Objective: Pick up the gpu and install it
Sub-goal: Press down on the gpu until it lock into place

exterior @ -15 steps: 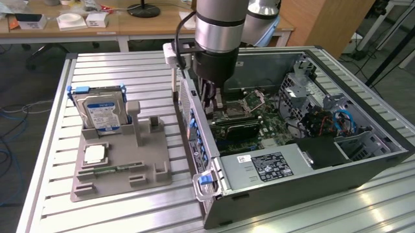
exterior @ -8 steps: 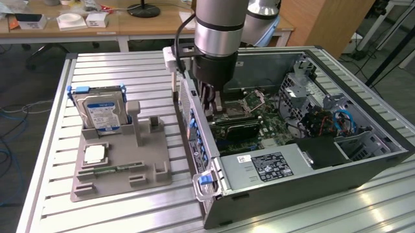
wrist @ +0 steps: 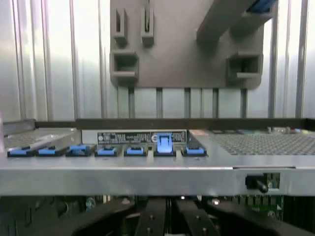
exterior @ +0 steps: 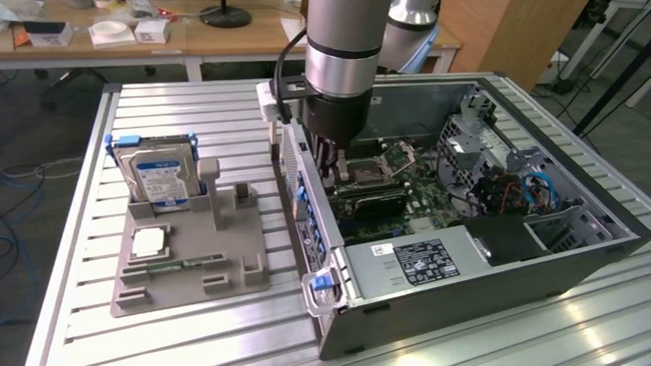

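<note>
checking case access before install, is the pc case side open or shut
Open: the computer case lies on its side with the panel off, so the motherboard shows from above.

Black gpu (exterior: 373, 200) stands edge-on on the motherboard (exterior: 428, 200).

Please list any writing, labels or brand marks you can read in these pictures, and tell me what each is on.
No text is legible.
Blue label on the hard drive: print too small to read.
White sticker on the power supply: print blurred.
Black strip label on the computer case rear edge: white lettering unreadable.
</note>
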You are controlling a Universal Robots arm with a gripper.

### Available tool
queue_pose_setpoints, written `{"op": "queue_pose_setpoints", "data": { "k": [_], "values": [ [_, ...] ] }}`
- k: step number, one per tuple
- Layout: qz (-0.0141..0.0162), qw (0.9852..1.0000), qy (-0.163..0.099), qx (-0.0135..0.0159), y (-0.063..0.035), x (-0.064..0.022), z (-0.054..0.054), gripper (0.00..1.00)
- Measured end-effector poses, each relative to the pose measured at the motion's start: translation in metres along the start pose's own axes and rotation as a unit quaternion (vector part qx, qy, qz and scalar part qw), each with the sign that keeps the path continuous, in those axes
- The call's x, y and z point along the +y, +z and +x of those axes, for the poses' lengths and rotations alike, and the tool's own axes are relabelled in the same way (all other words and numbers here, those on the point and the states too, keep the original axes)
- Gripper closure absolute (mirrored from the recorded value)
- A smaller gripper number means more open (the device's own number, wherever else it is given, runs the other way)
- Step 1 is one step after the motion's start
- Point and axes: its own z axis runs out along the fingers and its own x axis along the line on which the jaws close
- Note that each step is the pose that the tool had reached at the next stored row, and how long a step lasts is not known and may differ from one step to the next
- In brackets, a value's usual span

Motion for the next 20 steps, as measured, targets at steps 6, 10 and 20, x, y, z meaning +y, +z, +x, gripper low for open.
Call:
{"op": "queue_pose_setpoints", "data": {
  "k": [6, 10, 20],
  "values": [
    [-0.0008, 1.0000, 0.000, 0.0000, -0.0009, -0.0164, -0.001, 0.89],
    [-0.0008, 1.0000, 0.000, -0.0005, -0.0006, -0.0346, -0.001, 0.89],
    [-0.0008, 1.0000, 0.000, -0.0005, 0.0012, -0.0800, -0.003, 0.89]
  ]
}}
